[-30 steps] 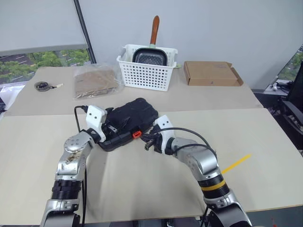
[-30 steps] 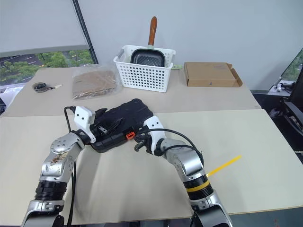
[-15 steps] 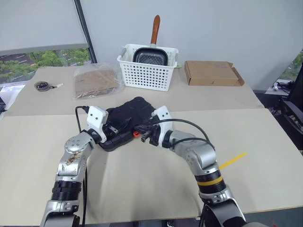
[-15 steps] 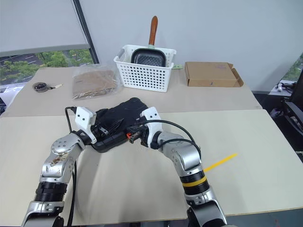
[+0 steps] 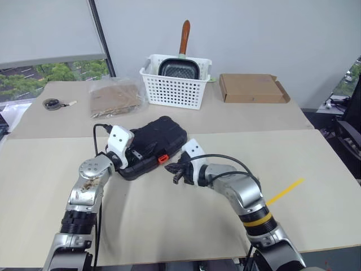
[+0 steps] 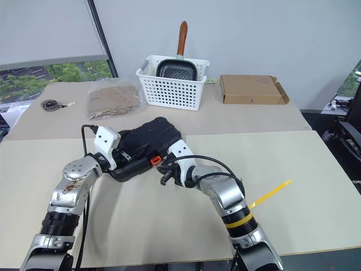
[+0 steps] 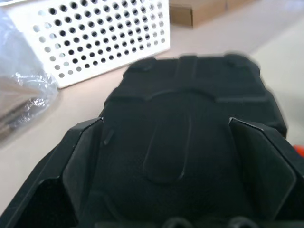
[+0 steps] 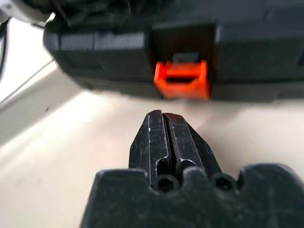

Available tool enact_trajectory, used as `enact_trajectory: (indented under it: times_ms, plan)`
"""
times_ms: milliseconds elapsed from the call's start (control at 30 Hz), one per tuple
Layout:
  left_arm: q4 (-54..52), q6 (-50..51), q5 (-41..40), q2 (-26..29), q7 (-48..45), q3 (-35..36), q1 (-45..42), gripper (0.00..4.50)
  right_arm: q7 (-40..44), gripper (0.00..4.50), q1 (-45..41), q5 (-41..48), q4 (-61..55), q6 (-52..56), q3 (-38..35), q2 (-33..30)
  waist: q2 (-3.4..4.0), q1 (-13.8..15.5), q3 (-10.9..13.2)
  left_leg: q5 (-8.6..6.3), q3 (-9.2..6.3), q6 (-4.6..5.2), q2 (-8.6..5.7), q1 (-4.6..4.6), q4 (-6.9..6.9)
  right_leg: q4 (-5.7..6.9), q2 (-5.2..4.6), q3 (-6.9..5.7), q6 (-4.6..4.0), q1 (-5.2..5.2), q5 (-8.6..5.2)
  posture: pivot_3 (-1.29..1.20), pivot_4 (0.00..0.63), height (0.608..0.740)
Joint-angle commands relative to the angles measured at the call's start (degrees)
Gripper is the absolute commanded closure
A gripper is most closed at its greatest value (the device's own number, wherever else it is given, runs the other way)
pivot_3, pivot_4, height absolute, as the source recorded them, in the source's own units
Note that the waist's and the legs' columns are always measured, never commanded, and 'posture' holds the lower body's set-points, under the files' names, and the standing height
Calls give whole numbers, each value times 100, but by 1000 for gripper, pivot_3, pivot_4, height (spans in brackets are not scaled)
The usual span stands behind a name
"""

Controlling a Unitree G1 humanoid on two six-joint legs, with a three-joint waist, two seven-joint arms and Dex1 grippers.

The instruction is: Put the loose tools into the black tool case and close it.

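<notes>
The black tool case lies in the middle of the table with its lid down, the orange latch on the front edge facing me. My left gripper is open, its fingers standing on either side of the case's left end over the lid. My right gripper is shut and empty. It hovers just above the table, a short way in front of the latch, with its tips pointing at it. The loose tools are out of view.
At the back stand a white perforated basket with a pan in it, a flat cardboard box and a clear bag of brown material. A small round object lies far left. A yellow strip lies at the right.
My right gripper went up to the orange latch half a second ago and has drawn back from it toward me. The left gripper has stayed on the case.
</notes>
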Motion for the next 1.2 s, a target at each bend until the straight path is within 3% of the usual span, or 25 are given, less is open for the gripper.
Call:
enact_trajectory:
  times_ms: [33,367,1200]
  plan:
    - [902,317,361,20,-79,-386,192,0,-9,4408,-160,-51,13,-261,-21,79,2,1,-1,-1,-3,-1,0,2,0,0,0,-2,0,4,0,0,150,700]
    - [1498,472,428,-84,-472,-736,-100,0,-233,4408,-351,-247,420,-698,-141,342,23,35,-23,-3,-9,-5,0,27,1,1,-2,-5,1,18,0,0,150,700]
    - [1215,631,359,-81,-573,-768,245,0,-192,4408,-794,-410,498,-1303,-269,557,26,4,-23,-4,-11,-7,5,19,-5,0,-6,-4,3,10,0,0,150,700]
